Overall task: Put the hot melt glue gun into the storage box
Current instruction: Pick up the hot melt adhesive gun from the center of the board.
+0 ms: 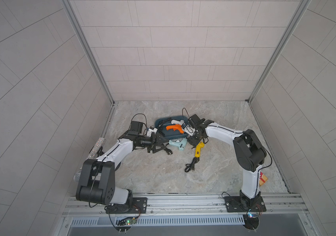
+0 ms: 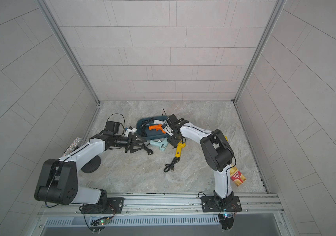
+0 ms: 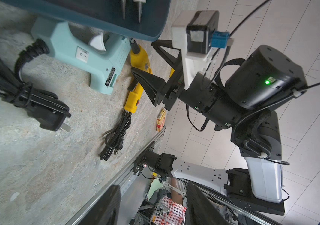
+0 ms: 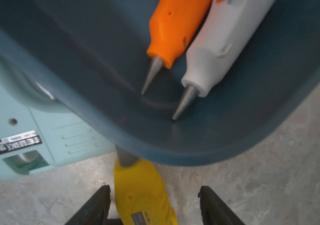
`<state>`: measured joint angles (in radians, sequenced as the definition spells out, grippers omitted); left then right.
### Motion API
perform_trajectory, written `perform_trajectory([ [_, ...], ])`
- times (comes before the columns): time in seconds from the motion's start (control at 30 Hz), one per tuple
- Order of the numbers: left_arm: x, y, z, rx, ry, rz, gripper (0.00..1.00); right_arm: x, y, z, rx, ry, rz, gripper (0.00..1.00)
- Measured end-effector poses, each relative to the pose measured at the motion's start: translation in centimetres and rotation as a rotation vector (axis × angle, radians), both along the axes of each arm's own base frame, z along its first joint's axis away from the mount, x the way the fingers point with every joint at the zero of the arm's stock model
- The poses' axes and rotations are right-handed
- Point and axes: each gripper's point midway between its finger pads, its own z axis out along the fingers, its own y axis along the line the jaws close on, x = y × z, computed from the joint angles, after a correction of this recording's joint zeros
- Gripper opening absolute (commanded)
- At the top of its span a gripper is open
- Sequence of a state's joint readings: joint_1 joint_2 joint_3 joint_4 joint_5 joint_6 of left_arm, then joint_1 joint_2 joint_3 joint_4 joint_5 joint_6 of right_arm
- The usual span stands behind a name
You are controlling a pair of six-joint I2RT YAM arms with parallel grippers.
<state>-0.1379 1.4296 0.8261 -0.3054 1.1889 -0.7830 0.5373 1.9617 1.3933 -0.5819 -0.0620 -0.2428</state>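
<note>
Right tool (image 4: 154, 188), bottom centre of right wrist view: jaws apart, straddling yellow glue gun (image 4: 135, 175), not clamped. Gun lies on worktop (image 4: 272, 185), nozzle at storage box (image 4: 174, 153) rim, outside box. This view shows nozzles of orange glue gun (image 4: 172, 33) and white glue gun (image 4: 219, 48) inside box. Top view adds coiled cord (image 1: 191, 165) and left tool (image 2: 142, 143), centre-left: jaws apart, empty, near mint glue gun (image 2: 160, 145).

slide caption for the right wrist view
Open jaws straddle yellow glue gun; orange gun and white gun lie in storage box
</note>
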Motion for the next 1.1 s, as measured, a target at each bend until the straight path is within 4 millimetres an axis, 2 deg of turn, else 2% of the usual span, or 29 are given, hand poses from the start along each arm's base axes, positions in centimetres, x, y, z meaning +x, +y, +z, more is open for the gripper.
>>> perform_trajectory([
  [0.07, 0.0, 0.0, 0.0, 0.001, -0.004, -0.002, 0.60, -0.3, -0.2, -0.7, -0.006, 0.017, -0.010, 0.73],
  [0.13, 0.0, 0.0, 0.0, 0.002, -0.007, -0.005, 0.60, -0.8, -0.4, -1.3, -0.011, 0.034, -0.025, 0.64],
  [0.27, 0.0, 0.0, 0.0, 0.003, -0.007, -0.006, 0.59, -0.8, -0.9, -1.7, -0.021, 0.039, -0.052, 0.24],
  [0.37, -0.1, 0.1, 0.0, 0.005, -0.005, -0.007, 0.59, -0.6, -1.3, -1.5, -0.025, 0.034, -0.083, 0.06],
  [0.43, -0.2, 0.1, 0.0, 0.006, 0.000, -0.007, 0.59, -0.8, -1.7, -1.2, -0.035, 0.024, -0.089, 0.00],
  [0.5, -0.2, 0.2, -0.1, 0.007, 0.008, -0.004, 0.59, -1.2, -2.4, -0.3, -0.042, 0.017, -0.098, 0.00],
  [0.6, -0.3, 0.3, -0.1, 0.009, 0.014, -0.003, 0.59, -2.0, -3.4, 3.6, -0.018, -0.032, -0.113, 0.00],
  [0.77, 0.5, 0.2, 0.9, 0.005, -0.033, -0.010, 0.64, -2.4, -3.8, 15.7, 0.194, -0.277, -0.152, 0.00],
  [0.87, 1.5, 0.0, 1.8, -0.011, -0.063, -0.003, 0.71, -1.9, -3.0, 21.3, 0.367, -0.447, -0.166, 0.00],
  [0.97, 3.5, -0.4, 3.0, -0.064, -0.106, 0.045, 0.80, -0.6, -1.5, 23.7, 0.510, -0.551, -0.170, 0.00],
  [1.1, 8.5, -0.8, 5.3, -0.205, -0.171, 0.171, 0.83, 2.3, 1.5, 23.9, 0.656, -0.588, -0.159, 0.00],
])
